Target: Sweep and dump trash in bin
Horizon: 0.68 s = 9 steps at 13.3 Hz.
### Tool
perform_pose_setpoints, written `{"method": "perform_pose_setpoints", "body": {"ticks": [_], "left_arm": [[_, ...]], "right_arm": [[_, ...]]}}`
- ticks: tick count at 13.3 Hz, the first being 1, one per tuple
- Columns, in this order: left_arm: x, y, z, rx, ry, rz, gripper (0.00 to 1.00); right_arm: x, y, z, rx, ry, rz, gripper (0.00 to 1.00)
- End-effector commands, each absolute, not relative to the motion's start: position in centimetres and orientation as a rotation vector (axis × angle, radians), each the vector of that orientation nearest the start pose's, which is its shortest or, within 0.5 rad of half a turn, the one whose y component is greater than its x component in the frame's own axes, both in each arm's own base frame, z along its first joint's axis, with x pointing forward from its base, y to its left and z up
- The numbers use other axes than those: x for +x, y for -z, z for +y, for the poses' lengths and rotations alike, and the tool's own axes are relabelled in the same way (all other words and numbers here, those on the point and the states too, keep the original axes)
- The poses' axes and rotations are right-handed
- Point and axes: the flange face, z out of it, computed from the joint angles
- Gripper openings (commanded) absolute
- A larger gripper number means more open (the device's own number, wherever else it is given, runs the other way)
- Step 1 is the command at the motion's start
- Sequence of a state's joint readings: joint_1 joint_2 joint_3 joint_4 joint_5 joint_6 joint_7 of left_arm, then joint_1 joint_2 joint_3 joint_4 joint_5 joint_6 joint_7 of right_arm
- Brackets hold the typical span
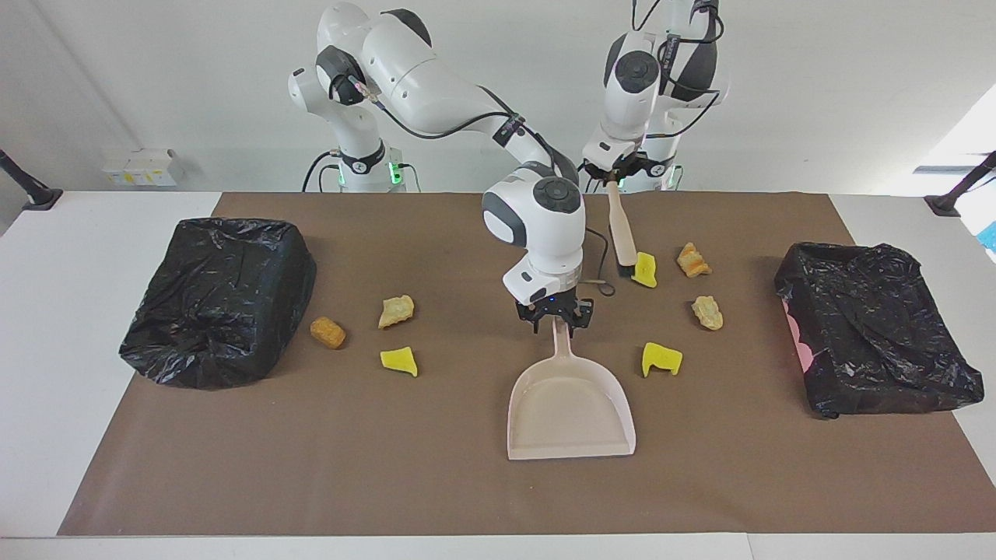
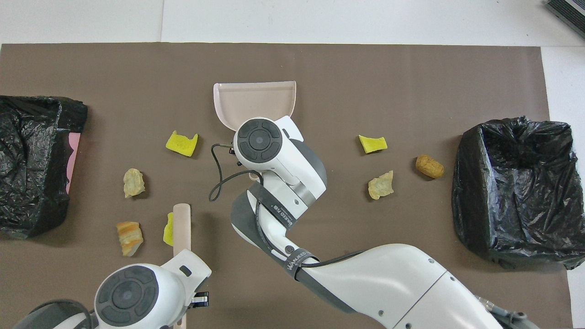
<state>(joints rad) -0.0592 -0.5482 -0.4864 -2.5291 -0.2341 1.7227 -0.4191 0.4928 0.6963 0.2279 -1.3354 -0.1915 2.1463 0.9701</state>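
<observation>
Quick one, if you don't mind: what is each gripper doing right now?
Left gripper: shut on the brush handle.
Right gripper: at the dustpan handle; grip cannot be told.

bins (image 1: 222, 299) at mat ends, trash (image 1: 660, 358) scattered btwn

table (image 1: 93, 311): white is being shown at its bare edges
mat (image 1: 389, 467): a plain dull brown is being shown all over
dustpan (image 1: 570, 412): a pale pinkish beige is being shown, no pattern
brush (image 1: 622, 233): the same pale beige is being shown on the handle, black at the bristle end
trash (image 1: 659, 358): bright yellow is being shown by three chunks, tan and orange-brown by four
bins (image 1: 218, 303): both are being covered by glossy, crinkled black liners; pink is being shown at one's edge
arms (image 1: 436, 78): white shells are being shown, with dark grey caps and black cables
end effectors (image 1: 555, 315): black is being shown
</observation>
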Motion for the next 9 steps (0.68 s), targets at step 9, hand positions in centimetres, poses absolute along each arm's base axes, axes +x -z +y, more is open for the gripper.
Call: {"method": "perform_pose_setpoints", "body": {"ticks": [9], "left_arm": [[32.1, -41.6, -8.1, -2.82, -0.453, -0.817, 0.0]], "right_arm": [[59.4, -34.7, 45.6, -3.075, 0.208, 0.179, 0.59]]}}
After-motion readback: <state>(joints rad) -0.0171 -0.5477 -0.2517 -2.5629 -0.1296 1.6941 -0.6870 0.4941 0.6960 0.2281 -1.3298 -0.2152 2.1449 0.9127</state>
